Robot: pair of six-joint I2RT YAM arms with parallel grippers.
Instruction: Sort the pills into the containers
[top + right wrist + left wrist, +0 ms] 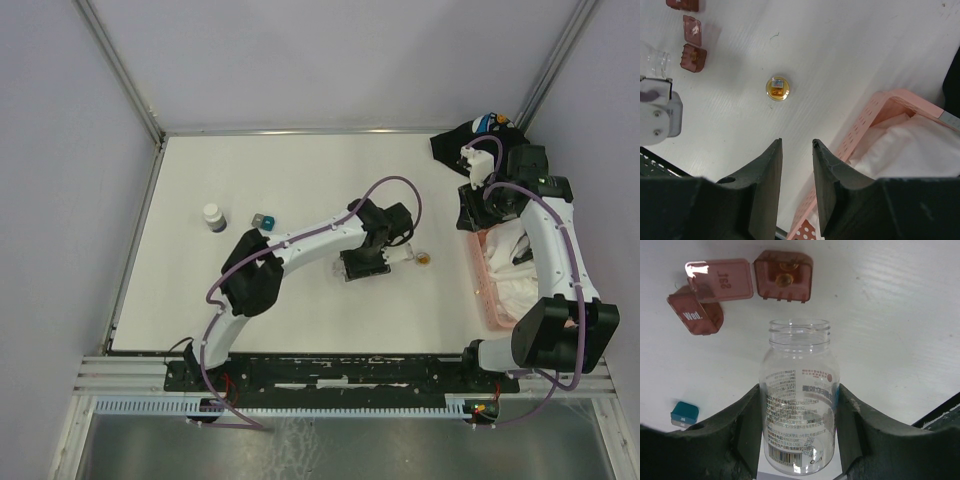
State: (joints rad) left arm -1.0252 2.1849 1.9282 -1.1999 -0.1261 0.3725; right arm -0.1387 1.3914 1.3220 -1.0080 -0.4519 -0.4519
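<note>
Far left on the matte white table (300, 170): a white-capped bottle (212, 217) and a small teal box (263, 220). Centre: the left gripper (799, 395) pinches a smooth, clear cylindrical vial (799, 355), uncapped, with a printed label. Translucent dark-red square boxes (783, 276) lie just beyond its mouth, one open-topped. A round amber cap (778, 89) lies apart, rightward. The right gripper (796, 147) has its fingers slightly parted and holds nothing, near the pink perforated basket (860, 125).

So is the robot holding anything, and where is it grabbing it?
Yes: the left pincer grips the clear bottle by the sides of its labelled body. The right pincer holds nothing.
</note>
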